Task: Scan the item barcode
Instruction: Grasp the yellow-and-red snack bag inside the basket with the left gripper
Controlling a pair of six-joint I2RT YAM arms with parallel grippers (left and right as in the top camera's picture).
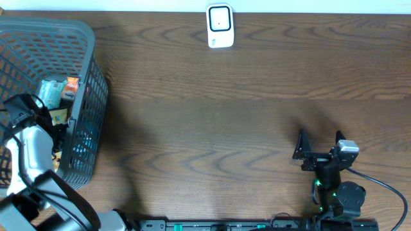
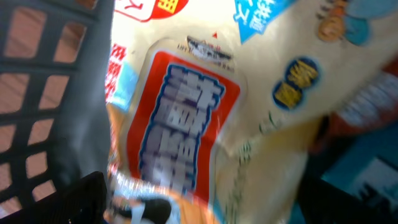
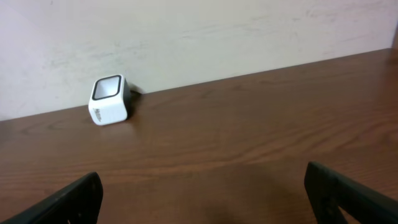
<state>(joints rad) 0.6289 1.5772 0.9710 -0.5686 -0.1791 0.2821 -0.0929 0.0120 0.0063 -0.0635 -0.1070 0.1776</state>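
Dark wooden table [image 1: 225, 115], grey plastic mesh basket [image 1: 87, 96] at left: your cream snack packet with red label [image 2: 186, 137] lies inside, below the left gripper [image 1: 29, 110] (spread wide, empty). Right gripper [image 1: 320, 142] gapes too. Probably light, crinkly, slippery; pinch a sealed edge.

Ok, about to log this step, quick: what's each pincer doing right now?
Left pincer: open, over snack packets in the basket, gripping nothing.
Right pincer: open, empty.
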